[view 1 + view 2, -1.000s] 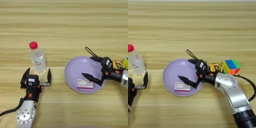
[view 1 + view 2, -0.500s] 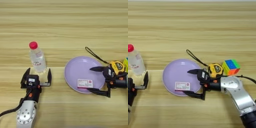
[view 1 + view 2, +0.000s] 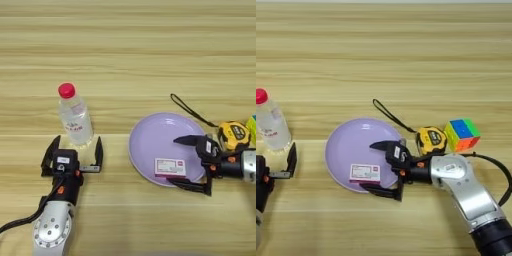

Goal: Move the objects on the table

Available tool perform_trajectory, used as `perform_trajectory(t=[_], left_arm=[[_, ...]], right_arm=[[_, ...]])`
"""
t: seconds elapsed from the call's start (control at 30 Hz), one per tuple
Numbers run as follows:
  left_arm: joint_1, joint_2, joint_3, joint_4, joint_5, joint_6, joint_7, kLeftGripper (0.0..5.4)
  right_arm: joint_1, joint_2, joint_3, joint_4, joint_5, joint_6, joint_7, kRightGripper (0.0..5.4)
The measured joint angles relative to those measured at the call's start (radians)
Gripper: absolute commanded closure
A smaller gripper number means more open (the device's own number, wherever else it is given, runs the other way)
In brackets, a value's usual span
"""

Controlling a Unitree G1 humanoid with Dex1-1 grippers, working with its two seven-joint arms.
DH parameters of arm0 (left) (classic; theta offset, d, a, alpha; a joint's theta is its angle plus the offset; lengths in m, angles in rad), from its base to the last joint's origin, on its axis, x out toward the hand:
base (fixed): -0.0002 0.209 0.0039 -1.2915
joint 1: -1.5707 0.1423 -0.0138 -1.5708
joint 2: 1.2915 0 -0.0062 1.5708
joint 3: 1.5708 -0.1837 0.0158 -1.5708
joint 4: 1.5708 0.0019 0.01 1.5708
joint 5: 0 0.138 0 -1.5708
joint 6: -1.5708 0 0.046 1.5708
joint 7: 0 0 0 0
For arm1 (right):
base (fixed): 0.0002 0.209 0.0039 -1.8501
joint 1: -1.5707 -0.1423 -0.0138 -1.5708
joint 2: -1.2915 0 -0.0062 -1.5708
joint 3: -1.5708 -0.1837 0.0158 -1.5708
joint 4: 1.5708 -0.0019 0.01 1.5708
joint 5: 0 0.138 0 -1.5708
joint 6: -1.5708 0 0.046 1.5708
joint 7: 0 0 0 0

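Plate lies right of centre on the table, with the card flat on its near part and the tape just off its right rim. The right gripper is spread wide at that rim, one finger over the plate and one at its near edge; a grasp is judged best made on the rim, clear of card and strap. Open wood is left far and near, while the bottle and the spread, idle left gripper crowd the left, and the cube the right.

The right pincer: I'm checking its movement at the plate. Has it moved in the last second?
Yes. The right pincer, open, has come down and toward the lavender plate's near side, its fingers now straddling the rim beside the card.
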Motion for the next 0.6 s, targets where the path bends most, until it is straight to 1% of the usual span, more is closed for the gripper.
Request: perform_trajectory(t=[0.2,0.43,0.6], left_arm=[[0.0,0.0,0.0,0.0,0.0,0.002,0.0,0.0],[0.0,-0.003,-0.001,-0.001,0.0,0.003,0.0,0.0],[0.0,-0.008,-0.003,-0.001,0.002,0.004,0.0,0.0]], right_arm=[[-0.005,0.0,0.014,0.001,-0.026,-0.001,-0.015,0.02],[-0.028,-0.016,0.028,0.015,-0.07,-0.005,-0.016,0.02],[-0.045,-0.018,0.036,0.019,-0.085,-0.004,-0.016,0.02]])
